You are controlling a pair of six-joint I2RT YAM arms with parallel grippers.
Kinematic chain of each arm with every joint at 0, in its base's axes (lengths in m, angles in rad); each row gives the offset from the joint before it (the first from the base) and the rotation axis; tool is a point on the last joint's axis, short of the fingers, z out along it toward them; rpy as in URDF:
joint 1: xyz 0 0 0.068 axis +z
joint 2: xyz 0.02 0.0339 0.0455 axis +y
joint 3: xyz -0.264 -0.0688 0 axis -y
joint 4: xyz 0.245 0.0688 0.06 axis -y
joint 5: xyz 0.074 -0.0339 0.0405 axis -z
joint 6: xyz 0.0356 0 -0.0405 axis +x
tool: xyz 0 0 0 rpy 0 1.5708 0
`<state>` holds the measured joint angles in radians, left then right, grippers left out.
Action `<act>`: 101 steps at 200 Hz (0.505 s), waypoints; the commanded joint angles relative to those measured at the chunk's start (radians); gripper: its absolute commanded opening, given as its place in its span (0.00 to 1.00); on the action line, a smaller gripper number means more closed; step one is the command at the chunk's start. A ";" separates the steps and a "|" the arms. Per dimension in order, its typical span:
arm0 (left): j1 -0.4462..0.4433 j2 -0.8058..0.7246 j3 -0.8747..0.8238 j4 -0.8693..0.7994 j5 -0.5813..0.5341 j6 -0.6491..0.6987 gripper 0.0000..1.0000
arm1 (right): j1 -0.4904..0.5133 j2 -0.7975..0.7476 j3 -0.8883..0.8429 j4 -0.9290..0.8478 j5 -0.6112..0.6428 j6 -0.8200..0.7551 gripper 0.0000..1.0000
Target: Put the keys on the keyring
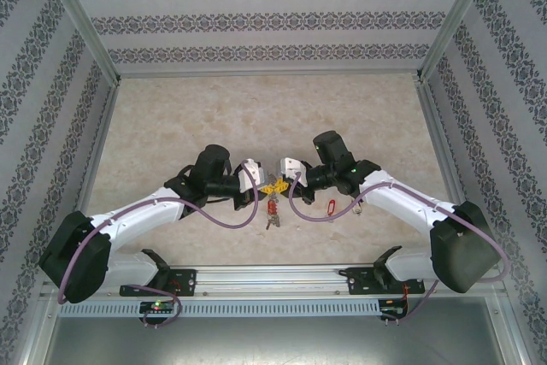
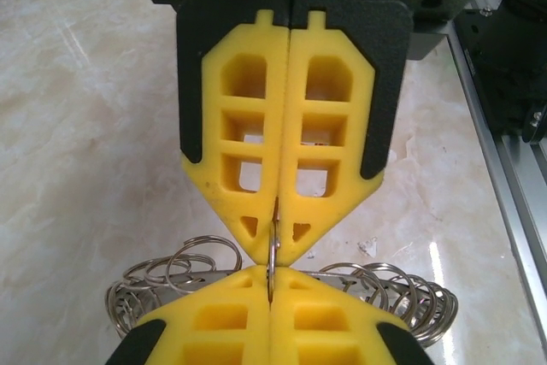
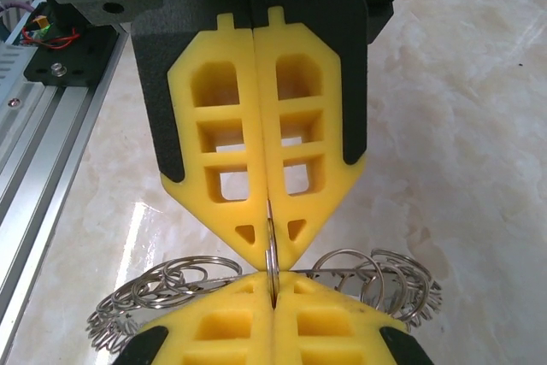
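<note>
My two grippers meet tip to tip over the near middle of the table, the left gripper [image 1: 267, 185] and the right gripper [image 1: 278, 184]. Each is shut on the same small wire loop [image 2: 272, 254] of the keyring [image 2: 402, 295], whose loop stands on edge between the yellow pads. In the left wrist view my left gripper [image 2: 271, 273] is at the bottom, with the right one facing it above. The right wrist view mirrors this, with my right gripper [image 3: 273, 279] at the bottom and the keyring [image 3: 385, 284] fanning out on both sides. Keys [image 1: 272, 213] sit just below the grippers. A red-headed key [image 1: 331, 205] lies beside the right arm.
The marble-patterned table [image 1: 256, 117] stretches away behind the grippers. Patterned walls with metal posts close it in on three sides. An aluminium rail [image 1: 273, 279] carrying both arm bases runs along the near edge.
</note>
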<state>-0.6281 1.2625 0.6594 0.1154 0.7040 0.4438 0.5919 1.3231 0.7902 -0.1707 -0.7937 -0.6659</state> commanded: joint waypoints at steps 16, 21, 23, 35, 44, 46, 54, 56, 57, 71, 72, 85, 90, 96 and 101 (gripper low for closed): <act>0.004 0.000 0.013 0.048 0.001 -0.019 0.00 | 0.014 -0.006 0.035 0.010 -0.037 -0.002 0.04; 0.003 -0.001 0.007 0.062 -0.004 -0.028 0.00 | 0.014 -0.012 0.031 0.007 -0.031 -0.001 0.06; 0.004 -0.002 0.005 0.067 -0.006 -0.031 0.00 | 0.013 -0.015 0.030 0.005 -0.027 0.000 0.08; 0.003 -0.011 -0.006 0.090 -0.016 -0.045 0.00 | 0.003 -0.043 0.017 0.003 -0.009 0.019 0.17; 0.004 -0.015 -0.013 0.104 -0.025 -0.055 0.00 | -0.011 -0.075 0.000 0.005 -0.004 0.043 0.18; 0.004 -0.016 -0.015 0.108 -0.027 -0.059 0.00 | -0.013 -0.084 -0.006 0.007 -0.004 0.051 0.19; 0.004 -0.022 -0.026 0.125 -0.035 -0.070 0.00 | -0.029 -0.121 -0.027 0.019 0.004 0.088 0.21; 0.004 -0.023 -0.028 0.133 -0.035 -0.072 0.00 | -0.033 -0.132 -0.032 0.023 0.008 0.101 0.22; 0.004 -0.023 -0.029 0.135 -0.036 -0.073 0.00 | -0.036 -0.136 -0.035 0.024 0.010 0.107 0.22; 0.004 -0.030 -0.044 0.169 -0.040 -0.089 0.00 | -0.071 -0.212 -0.086 0.070 0.066 0.232 0.29; 0.004 -0.031 -0.045 0.170 -0.040 -0.090 0.00 | -0.073 -0.217 -0.091 0.075 0.071 0.242 0.30; 0.004 -0.032 -0.053 0.187 -0.037 -0.099 0.00 | -0.107 -0.286 -0.135 0.117 0.181 0.396 0.35; 0.003 -0.031 -0.052 0.190 -0.034 -0.102 0.00 | -0.116 -0.309 -0.147 0.122 0.250 0.471 0.36; 0.003 -0.032 -0.054 0.195 -0.030 -0.106 0.00 | -0.125 -0.331 -0.156 0.111 0.364 0.577 0.39; 0.003 -0.029 -0.054 0.197 -0.026 -0.108 0.00 | -0.131 -0.344 -0.156 0.090 0.469 0.664 0.40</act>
<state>-0.6281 1.2575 0.6155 0.2119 0.6689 0.3744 0.4938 1.0470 0.6785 -0.1051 -0.6579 -0.3801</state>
